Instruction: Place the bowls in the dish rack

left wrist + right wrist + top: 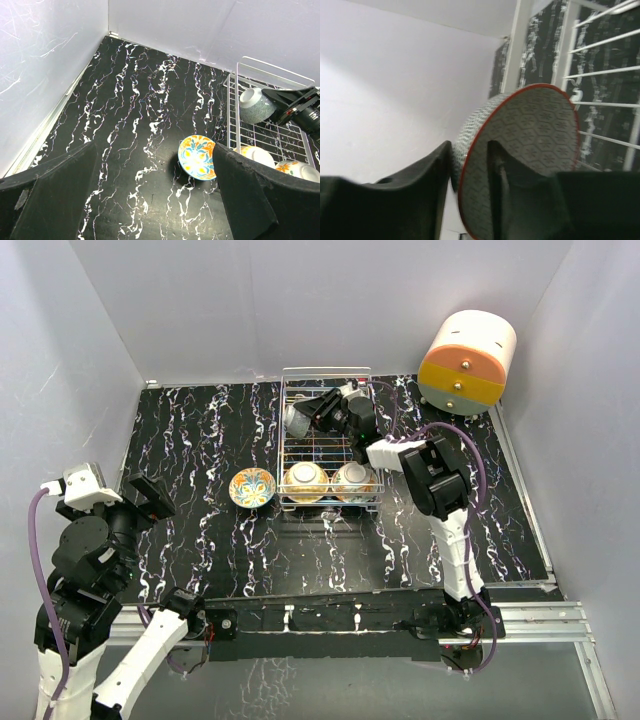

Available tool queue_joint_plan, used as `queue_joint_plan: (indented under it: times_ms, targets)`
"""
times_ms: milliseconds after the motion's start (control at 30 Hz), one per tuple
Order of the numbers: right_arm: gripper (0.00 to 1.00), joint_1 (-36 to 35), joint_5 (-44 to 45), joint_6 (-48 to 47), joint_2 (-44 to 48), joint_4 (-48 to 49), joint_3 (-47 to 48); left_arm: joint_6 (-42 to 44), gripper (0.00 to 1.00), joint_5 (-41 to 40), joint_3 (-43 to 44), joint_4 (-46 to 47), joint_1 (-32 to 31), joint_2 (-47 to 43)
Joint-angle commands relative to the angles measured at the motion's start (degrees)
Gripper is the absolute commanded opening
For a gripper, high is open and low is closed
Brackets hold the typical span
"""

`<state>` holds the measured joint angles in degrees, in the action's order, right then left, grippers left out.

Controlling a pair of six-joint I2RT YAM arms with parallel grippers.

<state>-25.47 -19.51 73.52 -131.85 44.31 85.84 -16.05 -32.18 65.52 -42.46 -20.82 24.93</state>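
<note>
Upper centre, inside the dish rack (326,371), right gripper (310,412) straddles the tilted grey bowl (297,419); pinching or loose, I cannot tell.

Tabletop (200,440): black marble-look sheet, white veining, smooth, faint sheen.
Dish rack (326,369): thin metal wire, bright silver, glossy.
Painted bowls (252,487): glazed ceramic, shiny inside.
Grey bowl (535,130): ceramic, fine hexagon pattern, red rim, satin rather than glossy.
Fingers (415,200) of right gripper (470,150): black, matt, slightly grainy; rubber or foam not distinguishable.
Walls (300,300): white, matt, smooth.
Cabinet (470,355): orange and cream, smooth, plastic-looking.
</note>
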Motion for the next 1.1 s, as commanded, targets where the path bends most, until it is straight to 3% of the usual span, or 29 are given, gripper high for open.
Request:
queue_joint_plan:
  times_ms: [0, 100, 167, 200, 500, 833, 1067]
  targets:
    - [0.43, 0.3, 3.9, -3.3, 4.3, -6.0, -2.7, 0.6, 0.97, 0.1, 0.4, 1.2, -0.2, 0.9]
    - [0.59, 0.4, 4.7, -3.6, 5.1, -7.1, -3.6, 0.6, 0.97, 0.2, 0.4, 1.3, -0.2, 0.8]
    - [0.97, 0.5, 4.9, -4.4, 5.4, -8.7, -3.2, 0.5, 0.97, 0.2, 0.5, 1.2, -0.3, 0.8]
    - [0.99, 0.5, 5.0, -4.6, 5.6, -9.3, -3.1, 0.5, 0.97, 0.1, 0.5, 1.1, -0.2, 0.8]
    - [0.99, 0.6, 8.1, -8.8, 9.4, -15.0, -3.4, 0.0, 0.97, 0.4, 0.1, 1.1, -0.2, 0.5]
    - [0.99, 1.1, 11.1, -13.5, 11.9, -29.7, -0.7, -0.7, 0.97, 1.4, -0.9, 1.8, -0.2, 0.3]
    - [0.99, 1.1, 13.4, -26.5, 9.7, -46.1, 11.2, -0.9, 0.97, 1.7, -1.0, 1.9, -0.2, 0.3]
